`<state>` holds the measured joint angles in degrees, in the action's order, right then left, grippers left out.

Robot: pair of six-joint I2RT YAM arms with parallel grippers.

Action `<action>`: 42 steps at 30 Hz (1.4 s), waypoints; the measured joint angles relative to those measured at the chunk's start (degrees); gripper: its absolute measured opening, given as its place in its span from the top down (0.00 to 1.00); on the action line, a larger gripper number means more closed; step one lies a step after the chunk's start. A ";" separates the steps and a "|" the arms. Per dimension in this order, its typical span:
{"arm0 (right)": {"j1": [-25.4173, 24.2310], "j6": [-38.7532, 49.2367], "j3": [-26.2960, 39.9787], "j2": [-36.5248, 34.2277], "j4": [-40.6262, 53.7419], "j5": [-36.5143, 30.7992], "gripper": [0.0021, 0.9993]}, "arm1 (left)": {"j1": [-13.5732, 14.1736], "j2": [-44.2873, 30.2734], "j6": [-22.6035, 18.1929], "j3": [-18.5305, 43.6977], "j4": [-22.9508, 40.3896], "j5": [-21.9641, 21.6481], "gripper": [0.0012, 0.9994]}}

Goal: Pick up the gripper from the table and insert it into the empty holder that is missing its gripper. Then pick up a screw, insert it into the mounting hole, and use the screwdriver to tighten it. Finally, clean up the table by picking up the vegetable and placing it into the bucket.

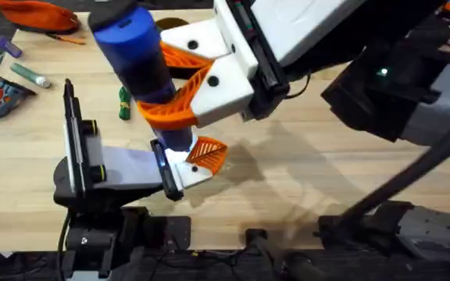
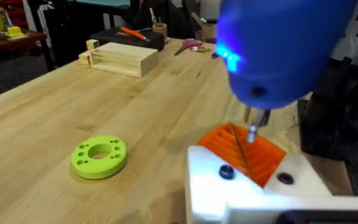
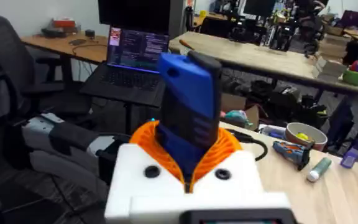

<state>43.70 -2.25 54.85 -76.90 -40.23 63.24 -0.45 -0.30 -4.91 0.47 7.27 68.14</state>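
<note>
Two orange pads of the right end effector clamp the blue screwdriver mid-barrel, upright, tip at the orange gripper. It looks rigid, smooth and top-heavy, so grip centrally. The left end effector's state: closed.

Even, bright indoor light is seen from above. Soft shadows are cast on the table beneath the raised right arm. The screwdriver is rendered large and blurred close to the lens, a blue glow noted on its body. Background room detail is softened; slight edge curvature is seen.
</note>
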 joint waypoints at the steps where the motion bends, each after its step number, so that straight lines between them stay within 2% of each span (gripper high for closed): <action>1: 0.00 0.17 0.00 0.00 -0.17 -0.03 0.98 | 0.00 -0.02 -0.01 0.00 0.00 0.00 0.99; 11: -2.25 0.84 0.00 0.02 1.29 1.16 0.98 | 0.00 -0.02 -0.02 0.00 0.00 0.00 0.99; 42: -0.96 2.37 0.00 -1.90 1.14 2.41 0.98 | 0.00 -0.02 0.00 0.00 0.00 0.00 0.99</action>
<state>42.74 0.12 54.85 -78.81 -39.09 65.64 -0.45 -0.32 -4.91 0.47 7.27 68.14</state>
